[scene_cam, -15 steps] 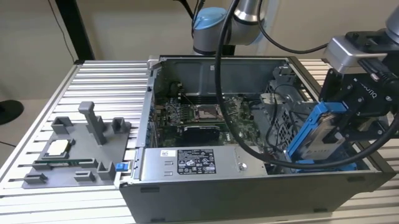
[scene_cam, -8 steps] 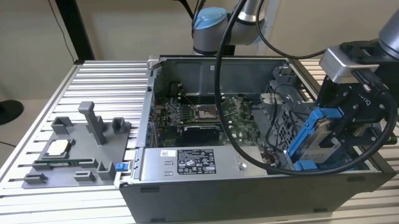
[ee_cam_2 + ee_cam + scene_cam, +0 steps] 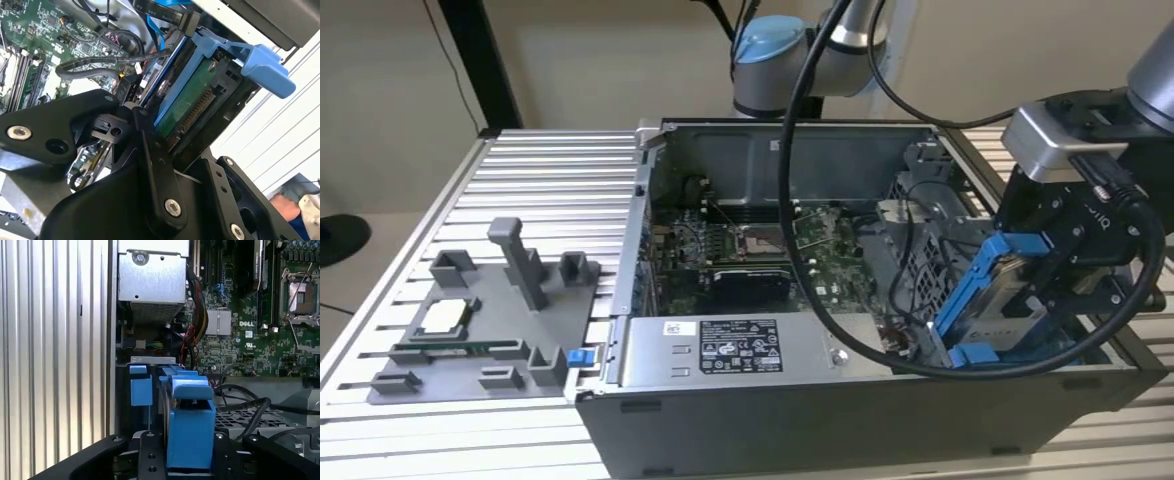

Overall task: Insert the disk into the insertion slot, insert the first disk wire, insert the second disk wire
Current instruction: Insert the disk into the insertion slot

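Fingers (image 3: 150, 155) are clamping shut on the disk (image 3: 1003, 300), gripping its blue carrier frame (image 3: 190, 435). Disk is standing tilted, its lower end sitting at the insertion slot (image 3: 923, 285), on the exterior view's right side of the computer case (image 3: 854, 400).

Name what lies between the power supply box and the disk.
In the exterior view, a thick black cable hangs between the power supply box and the disk.

No print can be read on the power-supply box sticker (image 3: 739, 345).
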Robot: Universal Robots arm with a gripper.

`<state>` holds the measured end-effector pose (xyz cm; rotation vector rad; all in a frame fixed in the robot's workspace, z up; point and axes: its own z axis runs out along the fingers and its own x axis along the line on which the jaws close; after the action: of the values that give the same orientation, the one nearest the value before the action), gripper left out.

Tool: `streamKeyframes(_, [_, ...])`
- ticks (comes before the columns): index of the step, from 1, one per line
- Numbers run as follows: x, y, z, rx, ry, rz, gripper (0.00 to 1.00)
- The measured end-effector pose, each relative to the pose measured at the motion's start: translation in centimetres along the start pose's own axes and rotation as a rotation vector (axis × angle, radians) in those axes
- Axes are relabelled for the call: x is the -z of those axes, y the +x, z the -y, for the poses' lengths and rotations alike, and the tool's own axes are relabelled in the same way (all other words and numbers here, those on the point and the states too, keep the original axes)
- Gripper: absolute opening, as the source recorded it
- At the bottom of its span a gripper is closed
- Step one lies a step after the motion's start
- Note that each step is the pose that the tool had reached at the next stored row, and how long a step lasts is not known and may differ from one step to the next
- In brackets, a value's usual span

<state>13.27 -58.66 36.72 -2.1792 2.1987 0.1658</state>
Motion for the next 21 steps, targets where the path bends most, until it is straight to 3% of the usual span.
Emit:
streamKeyframes(1, [-0.03, -0.02, 0.01, 0.000, 0.0001, 0.0017, 0.00])
streamKeyframes(2, [-0.05, -0.01, 0.02, 0.001, 0.0003, 0.0017, 1.00])
streamKeyframes(14, [0.11, 0.00, 0.00, 0.000, 0.0000, 0.0002, 1.00])
streamKeyframes(21, [1.77, -0.18, -0.09, 0.000, 0.0000, 0.0010, 1.00])
